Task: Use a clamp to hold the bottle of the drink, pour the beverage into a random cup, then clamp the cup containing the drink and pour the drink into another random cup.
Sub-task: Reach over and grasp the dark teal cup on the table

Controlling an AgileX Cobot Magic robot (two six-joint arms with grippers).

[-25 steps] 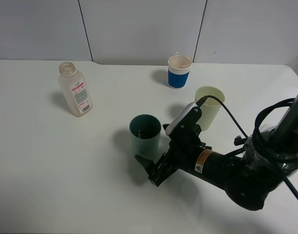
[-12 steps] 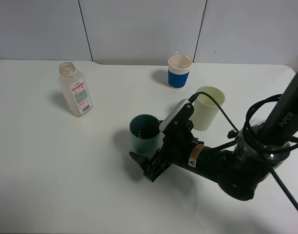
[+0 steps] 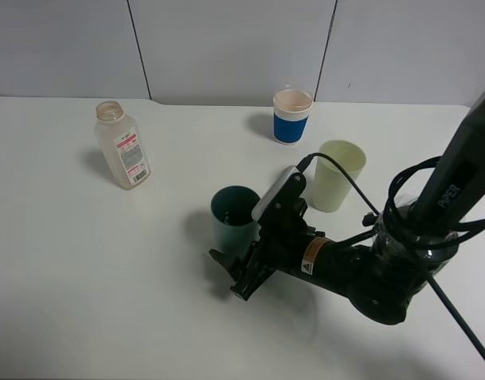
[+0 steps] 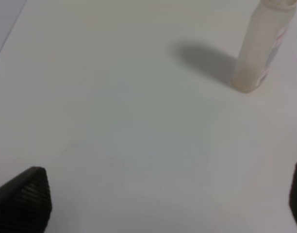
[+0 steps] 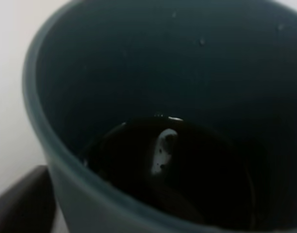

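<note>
Teal cup (image 3: 229,226) — matte, round plastic tumbler — dark liquid (image 5: 187,179) pooled inside

Exterior camera: high, looking down, teal tumbler (image 3: 236,215) central. Right wrist camera: close over that same tumbler, looking in. Left wrist camera: low, facing the bottle (image 4: 261,51) standing well left of the tumbler.

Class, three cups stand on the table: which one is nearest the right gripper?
The plain matte teal plastic tumbler: the right gripper is at its side, while the tall pale yellow-green tumbler and blue-banded white cup stand farther off.
</note>
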